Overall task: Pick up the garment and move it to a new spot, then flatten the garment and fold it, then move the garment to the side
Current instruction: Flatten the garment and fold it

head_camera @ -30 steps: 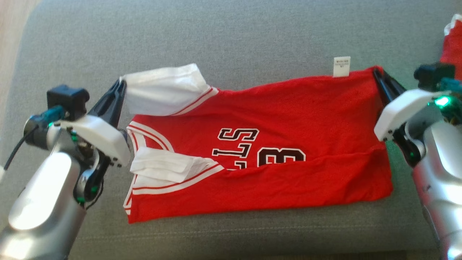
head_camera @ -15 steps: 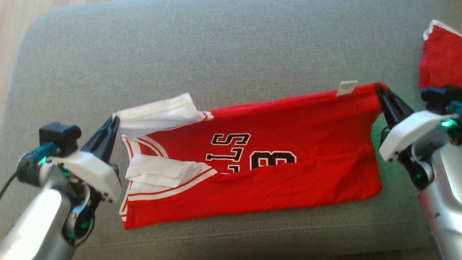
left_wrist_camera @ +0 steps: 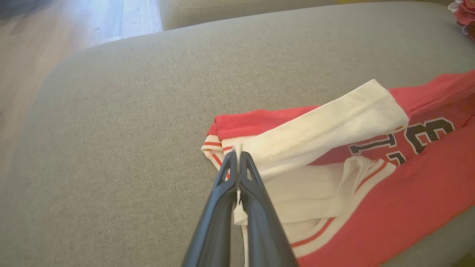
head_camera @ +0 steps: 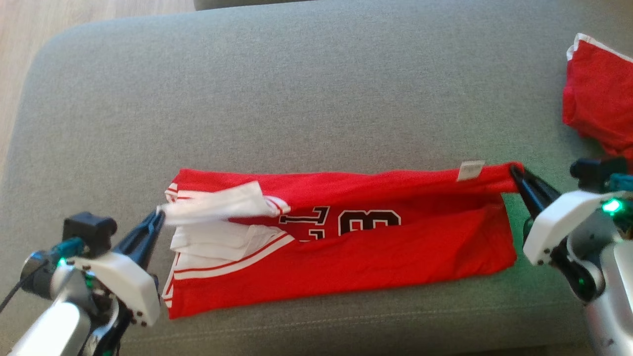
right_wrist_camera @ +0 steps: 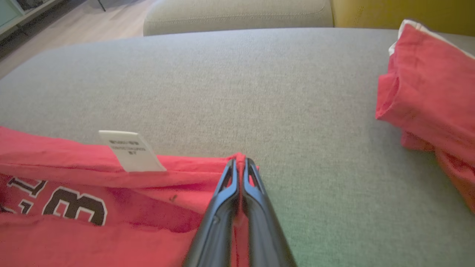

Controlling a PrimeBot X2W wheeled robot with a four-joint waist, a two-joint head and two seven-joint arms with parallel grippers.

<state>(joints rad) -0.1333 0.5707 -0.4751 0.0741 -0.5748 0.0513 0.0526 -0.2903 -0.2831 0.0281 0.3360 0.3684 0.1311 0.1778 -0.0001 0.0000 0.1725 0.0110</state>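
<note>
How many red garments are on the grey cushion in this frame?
2. The jersey lies in the middle, its ends pinched by the left pincer and right pincer; a second red garment sits at the far right, partly out of frame.

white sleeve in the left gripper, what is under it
Under the white sleeve, pinched by the left gripper, lie the other white sleeve and the red jersey front. It covers part of the black lettering, so the word cannot be read.

Silver forearms (head_camera: 49,326); white wrist shells (head_camera: 123,284) — green LEDs (head_camera: 611,206); long dark fingers (head_camera: 143,236); black camera block (head_camera: 89,228).
</note>
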